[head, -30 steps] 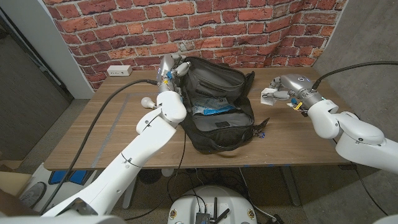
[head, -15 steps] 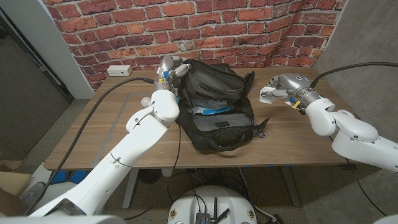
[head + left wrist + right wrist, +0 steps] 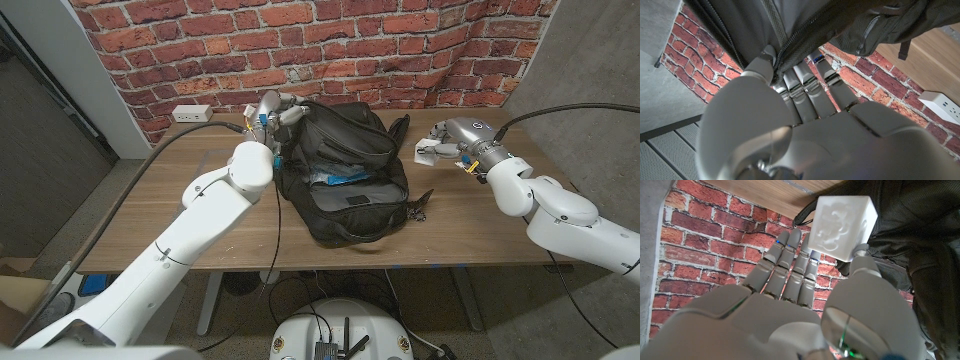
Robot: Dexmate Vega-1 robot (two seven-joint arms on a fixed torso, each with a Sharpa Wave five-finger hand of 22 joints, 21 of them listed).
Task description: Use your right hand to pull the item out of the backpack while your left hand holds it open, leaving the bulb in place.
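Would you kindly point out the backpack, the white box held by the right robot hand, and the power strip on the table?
backpack (image 3: 345,175), head view, on the dark fabric inside its open main compartment.
white box (image 3: 841,221), right wrist view, on its embossed front face.
power strip (image 3: 190,114), head view, on its white top.

Backpack (image 3: 345,170): black, mesh-textured fabric, with a blue-and-white item (image 3: 335,178) showing inside. Block (image 3: 839,222) pinched in right hand (image 3: 805,305): white, embossed relief. Both hands pale grey; left hand (image 3: 800,125) same. Table (image 3: 180,215): brown woodgrain. Wall (image 3: 400,40): red brick, light mortar. Power strip (image 3: 190,114): white.
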